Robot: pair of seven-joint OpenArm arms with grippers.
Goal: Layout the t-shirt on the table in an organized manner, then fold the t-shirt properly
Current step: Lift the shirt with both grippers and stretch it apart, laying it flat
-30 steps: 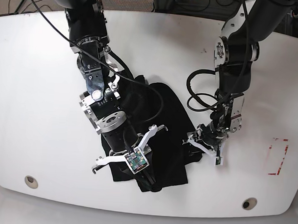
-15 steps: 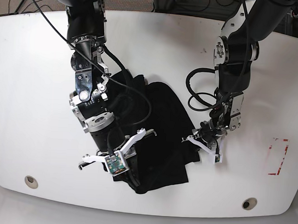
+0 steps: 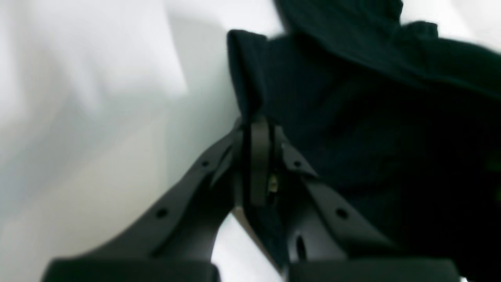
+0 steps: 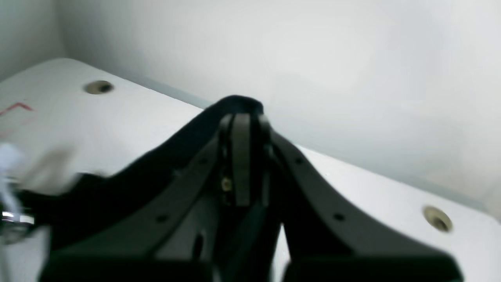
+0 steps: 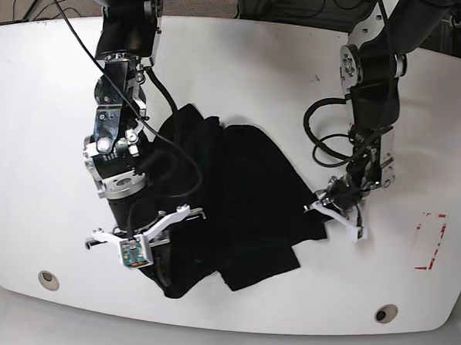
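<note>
The black t-shirt (image 5: 245,189) lies bunched and wrinkled on the white table (image 5: 244,65), stretched between both arms. At its right edge, my left gripper (image 5: 322,210) is shut on the cloth. The left wrist view shows those fingertips (image 3: 258,129) pinching a raised fold of the t-shirt (image 3: 372,117). On the base view's left, my right gripper (image 5: 166,280) is shut on the shirt's lower left corner. In the right wrist view its closed tips (image 4: 242,119) hold a strip of black t-shirt (image 4: 156,160) lifted above the table (image 4: 352,188).
Two metal-ringed holes (image 5: 48,279) (image 5: 385,313) sit near the table's front edge. A red-outlined rectangle mark (image 5: 430,241) is at the right. Black cables loop around the left arm (image 5: 374,79). Cables and floor lie beyond the table's far edge.
The left gripper has shut on the shirt's right edge and drawn it rightward. The right arm has carried its corner toward the base view's left. The shirt now spreads wider.
</note>
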